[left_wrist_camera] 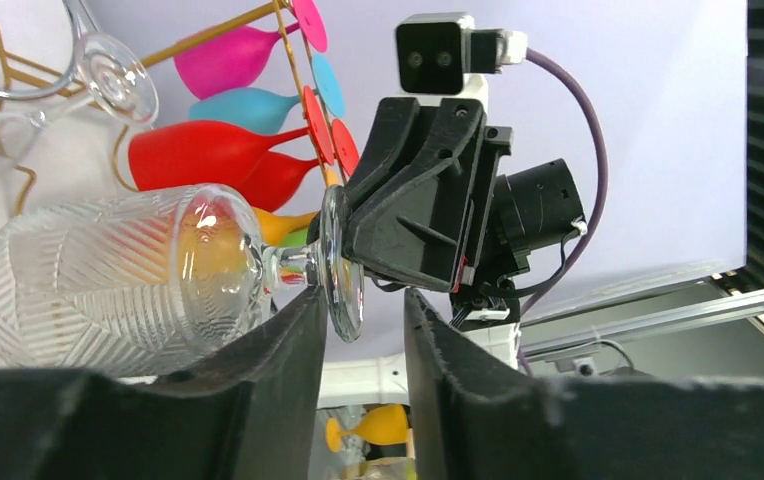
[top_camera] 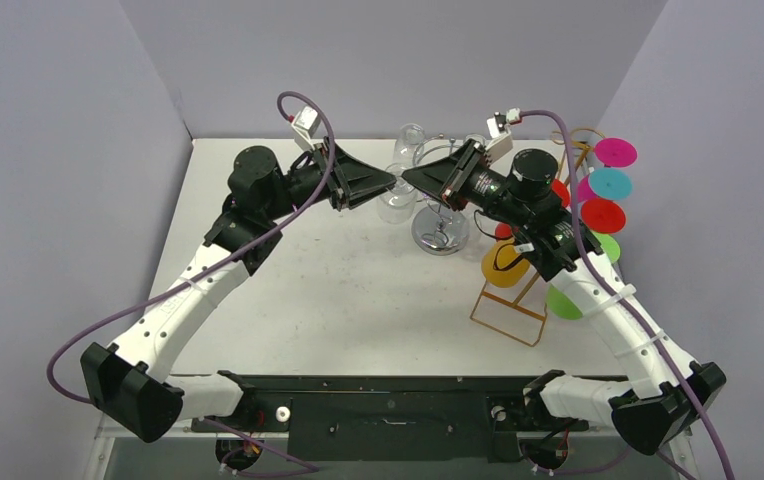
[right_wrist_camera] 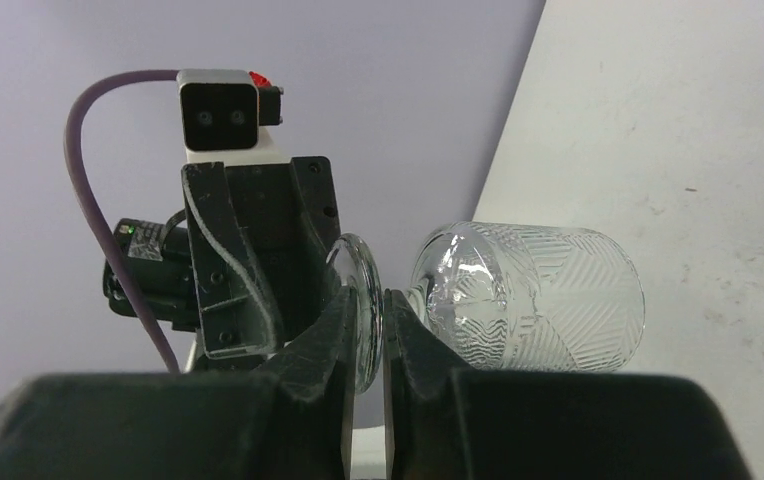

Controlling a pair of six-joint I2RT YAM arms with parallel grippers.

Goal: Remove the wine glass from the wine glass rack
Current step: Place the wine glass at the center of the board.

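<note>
Wine glass (right_wrist_camera: 528,295) hangs upside down, axis crosswise to arms (reaching tip-to-tip). R pincer (right_wrist_camera: 376,310) pinches its foot; L pincer (left_wrist_camera: 363,310) part-open, loose.

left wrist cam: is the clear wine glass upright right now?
No: the clear wine glass is upside down, stem vertical, bowl below its foot.

Pale lilac walls (top_camera: 408,60) on three sides; white table (top_camera: 358,290), faint scuffs; even light.

Coloured goblets (top_camera: 603,214) hang at right of the table (top_camera: 358,290)
</note>
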